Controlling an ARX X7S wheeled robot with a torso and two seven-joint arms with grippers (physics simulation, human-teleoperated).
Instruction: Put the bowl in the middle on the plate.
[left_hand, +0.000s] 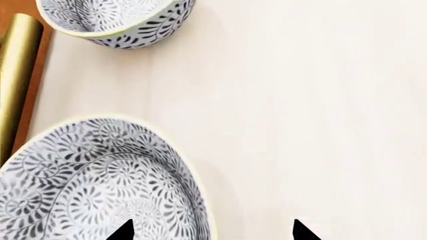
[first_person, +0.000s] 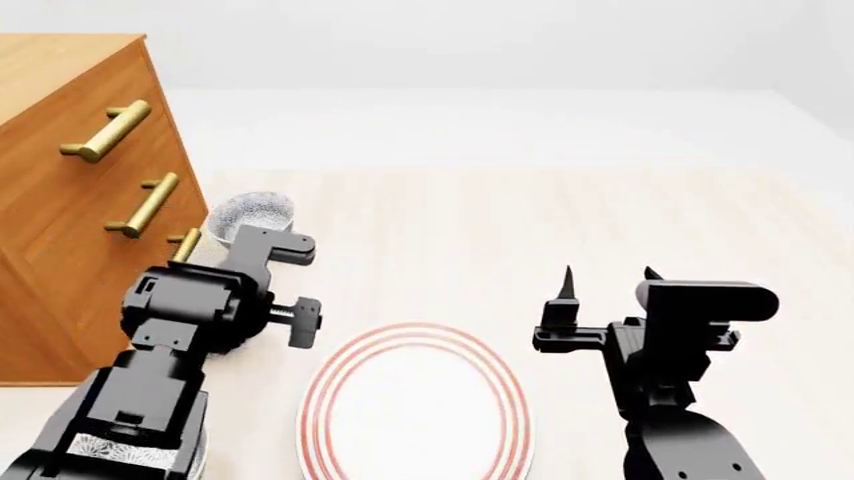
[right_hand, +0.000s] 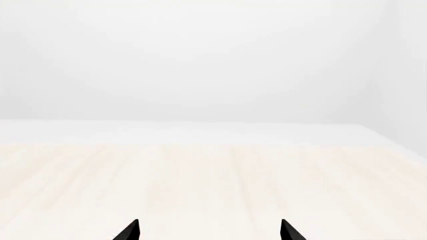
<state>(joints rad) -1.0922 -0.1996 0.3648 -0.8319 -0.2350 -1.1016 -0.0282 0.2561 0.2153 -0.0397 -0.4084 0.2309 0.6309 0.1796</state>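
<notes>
- Desk (first_person: 534, 210): pale wood-grain top; plain white room behind, nothing else visible out there.
- Wooden drawer cabinet (first_person: 54, 200) stands at the left arm's outer side; three brass handles (first_person: 107, 130) counted in head view.
- One plate (first_person: 416, 405), white with red rings, flat on the desk, between the two hands and nearer the robot.
- Two speckled bowls in left wrist view: the bowl (left_hand: 93, 185) directly under the left hand (left_hand: 213, 231), one fingertip over its inside, the other over bare desk; second bowl (left_hand: 117, 20) farther out, beside a brass handle.
- Left hand: fingers apart, holding nothing.
- Right hand (first_person: 607, 283): fingers apart, empty, pointing out over bare desk, off to the plate's right.
- Bowl sits on the desk, not on the plate.
</notes>
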